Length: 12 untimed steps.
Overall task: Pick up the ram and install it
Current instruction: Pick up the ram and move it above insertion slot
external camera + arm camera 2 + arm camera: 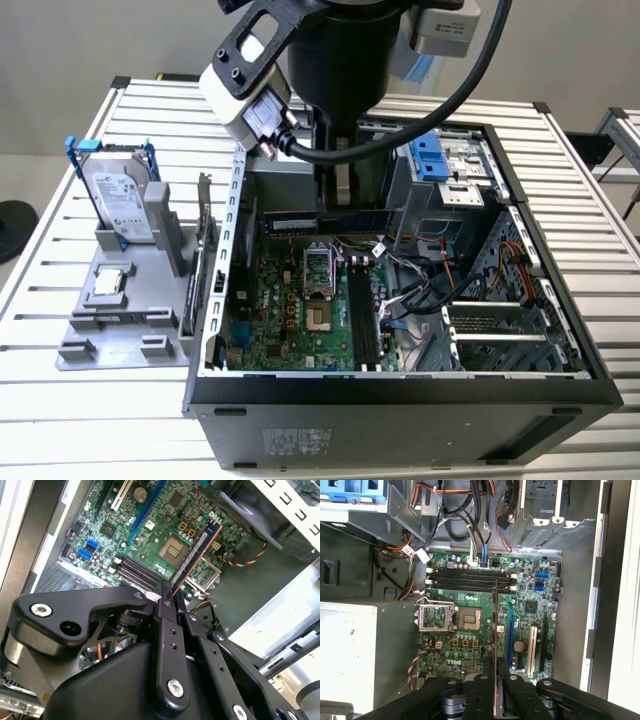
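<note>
One ram [197,552] stick is pinched around its middle by the gripper [171,599], fingers pressed tight on it, held on edge above the green motherboard [160,530] inside the open computer case [400,395]. In the first wrist view the ram [496,625] shows as a thin line running from the gripper [496,675] toward the four black memory slots [470,578], beside the processor socket [465,617]. A hard drive [120,195] stands in a grey holder [110,330] on the slatted table [590,240], at the exterior view's left of the case.

Slatted table [90,425], computer case [400,412], grey rack [118,335]
</note>
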Available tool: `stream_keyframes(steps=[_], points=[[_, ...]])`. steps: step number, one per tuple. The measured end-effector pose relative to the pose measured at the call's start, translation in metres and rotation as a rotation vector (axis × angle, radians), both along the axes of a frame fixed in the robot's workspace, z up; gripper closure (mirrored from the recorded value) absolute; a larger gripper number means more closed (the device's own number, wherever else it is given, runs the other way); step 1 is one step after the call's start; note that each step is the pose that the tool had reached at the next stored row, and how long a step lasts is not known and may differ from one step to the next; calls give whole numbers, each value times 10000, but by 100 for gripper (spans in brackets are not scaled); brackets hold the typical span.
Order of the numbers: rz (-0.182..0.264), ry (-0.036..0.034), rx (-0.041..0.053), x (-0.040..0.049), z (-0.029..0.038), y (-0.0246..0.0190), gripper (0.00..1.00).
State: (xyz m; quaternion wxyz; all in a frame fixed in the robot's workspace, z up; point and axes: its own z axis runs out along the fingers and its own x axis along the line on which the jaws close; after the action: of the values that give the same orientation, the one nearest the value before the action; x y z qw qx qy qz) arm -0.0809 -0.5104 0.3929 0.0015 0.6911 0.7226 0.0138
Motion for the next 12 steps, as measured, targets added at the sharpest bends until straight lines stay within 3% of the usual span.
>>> stream_keyframes(steps=[12], points=[[0, 0, 0, 132, 0, 0, 100]])
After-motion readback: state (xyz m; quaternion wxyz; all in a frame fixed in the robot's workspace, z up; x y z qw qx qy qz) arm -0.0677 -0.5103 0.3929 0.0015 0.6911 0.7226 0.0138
